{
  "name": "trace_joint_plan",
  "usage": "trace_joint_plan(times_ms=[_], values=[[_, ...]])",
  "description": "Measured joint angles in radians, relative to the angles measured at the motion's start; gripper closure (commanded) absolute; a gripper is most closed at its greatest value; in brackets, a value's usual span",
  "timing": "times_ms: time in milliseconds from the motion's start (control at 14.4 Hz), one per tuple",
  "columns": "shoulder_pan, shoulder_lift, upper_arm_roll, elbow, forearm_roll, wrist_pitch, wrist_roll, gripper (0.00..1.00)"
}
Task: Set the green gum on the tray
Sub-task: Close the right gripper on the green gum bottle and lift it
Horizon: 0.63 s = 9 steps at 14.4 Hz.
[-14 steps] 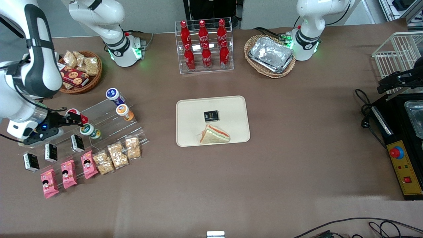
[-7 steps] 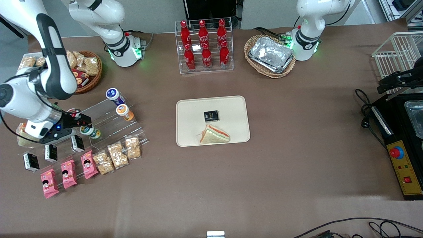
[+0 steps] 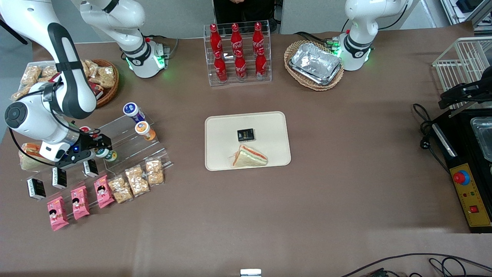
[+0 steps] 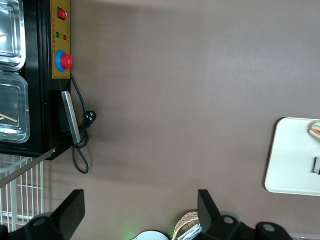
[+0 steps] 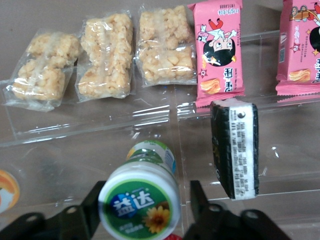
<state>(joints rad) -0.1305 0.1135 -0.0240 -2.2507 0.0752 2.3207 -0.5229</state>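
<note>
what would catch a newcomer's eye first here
Probably the hand at the working arm's end of the table, its open fingers on either side of the green gum on the clear stepped display. Next, the cream tray mid-table holding a sandwich and a small black packet. Then the red cola bottles in their clear rack.

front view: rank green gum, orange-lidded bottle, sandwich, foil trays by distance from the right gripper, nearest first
1. Green gum: between the fingers of the open gripper, on the clear stand.
2. Orange-lidded bottle: on the same step of that stand.
3. Sandwich: on the tray, mid-table.
4. Foil trays: in the wicker basket, toward the parked arm's end.
</note>
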Motion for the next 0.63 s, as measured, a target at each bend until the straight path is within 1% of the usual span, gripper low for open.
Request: trace_joint_plan(times_ms=[70,417,626], values=[[0.0,0.0,0.001,0.0,0.0,0.001,0.0,0.72],[0.0,-0.001,0.001,0.018,0.015,0.0,0.0,0.72],[0.0,-0.007,0.001,0.083,0.018,-0.083,0.0,0.72]])
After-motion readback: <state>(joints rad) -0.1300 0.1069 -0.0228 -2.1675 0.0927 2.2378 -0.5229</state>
